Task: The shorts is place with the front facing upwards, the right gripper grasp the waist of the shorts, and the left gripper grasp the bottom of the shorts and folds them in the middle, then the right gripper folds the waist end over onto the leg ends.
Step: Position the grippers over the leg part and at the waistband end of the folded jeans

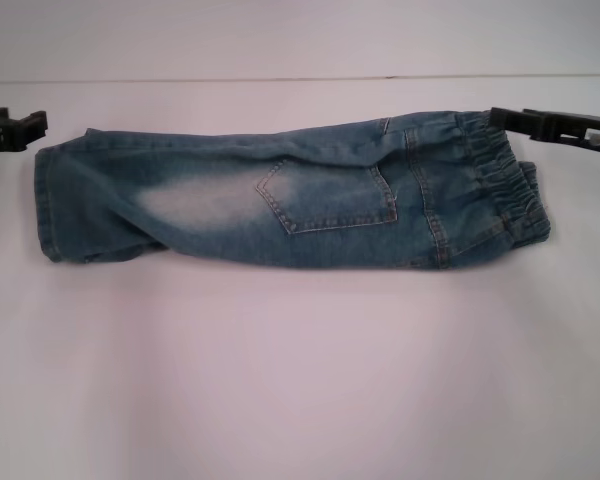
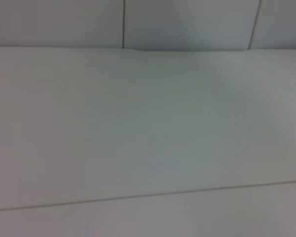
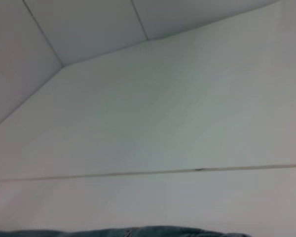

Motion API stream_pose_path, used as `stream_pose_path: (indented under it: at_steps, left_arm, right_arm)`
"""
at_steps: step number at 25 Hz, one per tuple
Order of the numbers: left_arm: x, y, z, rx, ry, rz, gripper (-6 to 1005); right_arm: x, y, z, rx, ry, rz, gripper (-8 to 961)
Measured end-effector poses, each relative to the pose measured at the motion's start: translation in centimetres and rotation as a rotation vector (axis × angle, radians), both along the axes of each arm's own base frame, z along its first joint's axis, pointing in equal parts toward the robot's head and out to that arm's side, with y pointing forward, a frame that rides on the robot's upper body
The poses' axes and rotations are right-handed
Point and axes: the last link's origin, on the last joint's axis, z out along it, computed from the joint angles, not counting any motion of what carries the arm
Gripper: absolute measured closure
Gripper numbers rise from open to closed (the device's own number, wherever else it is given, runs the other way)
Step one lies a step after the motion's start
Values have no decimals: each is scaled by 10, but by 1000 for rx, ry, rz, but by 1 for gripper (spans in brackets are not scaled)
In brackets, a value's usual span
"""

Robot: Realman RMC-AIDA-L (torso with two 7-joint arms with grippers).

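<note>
The shorts (image 1: 290,195) lie flat on the white table (image 1: 300,380), already folded in half lengthwise into one long strip that runs from nine o'clock to three o'clock across the middle of the head view. The gathered waist (image 1: 510,190) is at the three o'clock end and the leg ends (image 1: 55,205) at the nine o'clock end, with a stitched pocket (image 1: 325,200) facing up near the middle. The left gripper (image 1: 15,128) sits at the far nine o'clock edge, just beside the upper corner of the leg ends; it holds nothing visible, and how wide its fingers stand cannot be told. The right gripper (image 1: 550,125) is at about two o'clock, at the upper corner of the waist; whether it grips the cloth cannot be told. The right wrist view shows only a sliver of denim (image 3: 138,232) and bare table.
</note>
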Motion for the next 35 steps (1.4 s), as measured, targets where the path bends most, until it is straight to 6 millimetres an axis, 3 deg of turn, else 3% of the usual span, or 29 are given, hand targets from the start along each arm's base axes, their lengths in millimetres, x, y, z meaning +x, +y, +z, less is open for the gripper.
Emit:
stream_pose_path:
  at_steps: [4, 9, 12, 16, 18, 21, 25, 31, 35]
  left_arm:
    - [-6, -7, 3, 15, -42, 14, 619]
    - [2, -22, 1, -27, -158, -66, 390]
    - [16, -37, 2, -109, -243, -199, 155]
    - [31, -50, 5, -200, -305, -310, 92]
    - [55, -70, 4, -411, -362, -460, 61]
    - [66, -81, 1, -539, -374, -520, 64]
    - [73, -88, -4, -652, -369, -537, 66]
    - [72, -91, -10, -679, -380, -525, 65]
    - [72, -92, -11, -681, -387, -520, 65]
  right_arm:
    - [10, -3, 12, 62, 53, -37, 353]
    - [10, -11, 45, 76, 189, -9, 196]
    - [2, -14, 71, 2, 220, 30, 107]
    - [-14, -24, 102, -140, 197, 113, 31]
    - [-23, -31, 110, -206, 168, 148, 1]
    - [-32, -38, 118, -298, 105, 147, 3]
    - [-36, -36, 112, -395, 12, 109, 4]
    - [-36, -20, 64, -522, -182, 16, 5]
    - [-35, -11, 50, -502, -238, -12, 6]
